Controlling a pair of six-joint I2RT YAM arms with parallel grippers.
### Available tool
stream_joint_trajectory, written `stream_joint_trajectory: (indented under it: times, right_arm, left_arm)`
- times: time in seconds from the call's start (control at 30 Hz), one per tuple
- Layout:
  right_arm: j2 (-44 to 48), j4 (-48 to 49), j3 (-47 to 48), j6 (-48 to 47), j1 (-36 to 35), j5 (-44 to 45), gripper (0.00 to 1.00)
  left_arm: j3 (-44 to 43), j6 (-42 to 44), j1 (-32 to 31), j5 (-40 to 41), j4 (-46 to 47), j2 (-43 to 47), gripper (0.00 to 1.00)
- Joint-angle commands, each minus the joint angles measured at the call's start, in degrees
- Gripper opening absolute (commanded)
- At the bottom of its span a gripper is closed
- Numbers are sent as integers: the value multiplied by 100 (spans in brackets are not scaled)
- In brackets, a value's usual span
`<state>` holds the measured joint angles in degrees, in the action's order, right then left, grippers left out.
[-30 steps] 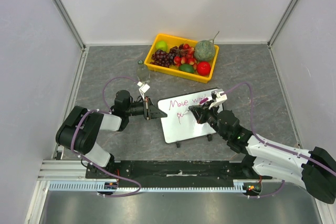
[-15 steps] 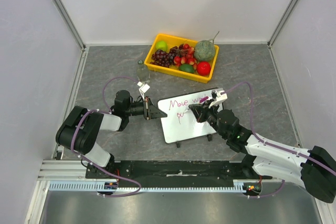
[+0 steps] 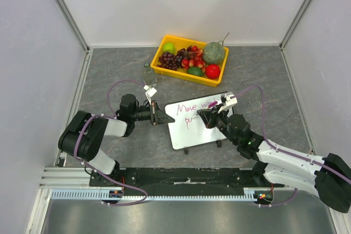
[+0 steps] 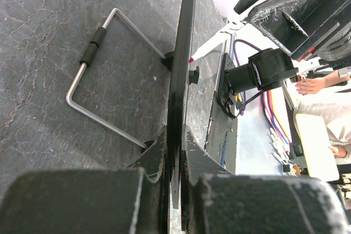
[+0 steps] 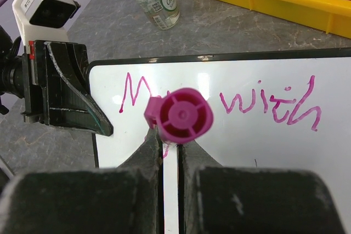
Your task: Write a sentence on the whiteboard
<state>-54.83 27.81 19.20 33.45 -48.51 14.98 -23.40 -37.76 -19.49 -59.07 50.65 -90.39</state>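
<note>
Yellow tray (image 3: 181, 75) holds fruit (image 3: 189, 58); left tool (image 3: 160, 117) clamps the whiteboard (image 3: 192, 132), right tool (image 5: 170, 152) grips magenta marker (image 5: 179, 115)

Robotics lab cell: white panels (image 3: 181, 4) on aluminium framing (image 3: 65, 9); left arm (image 3: 90, 135) and right arm (image 3: 285, 160) bolted to a rail (image 3: 164, 193) at bench (image 3: 263, 75) edge.

The right gripper (image 3: 206, 114) and its marker (image 5: 179, 115) stay almost still at the whiteboard (image 3: 192, 134). The sentence (image 3: 189, 108) seems to gain no stroke on its lower line.
</note>
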Motion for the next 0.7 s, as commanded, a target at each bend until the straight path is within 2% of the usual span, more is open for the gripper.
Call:
stream_joint_trajectory:
  times: [0.0, 0.67]
  right_arm:
    - [95, -224, -57, -67, 35, -13, 0]
    - [578, -496, -13, -84, 35, 101, 0]
  left_arm:
    - [-24, 506, -108, 62, -346, -137, 2]
    - [-24, 506, -126, 80, -363, -128, 2]
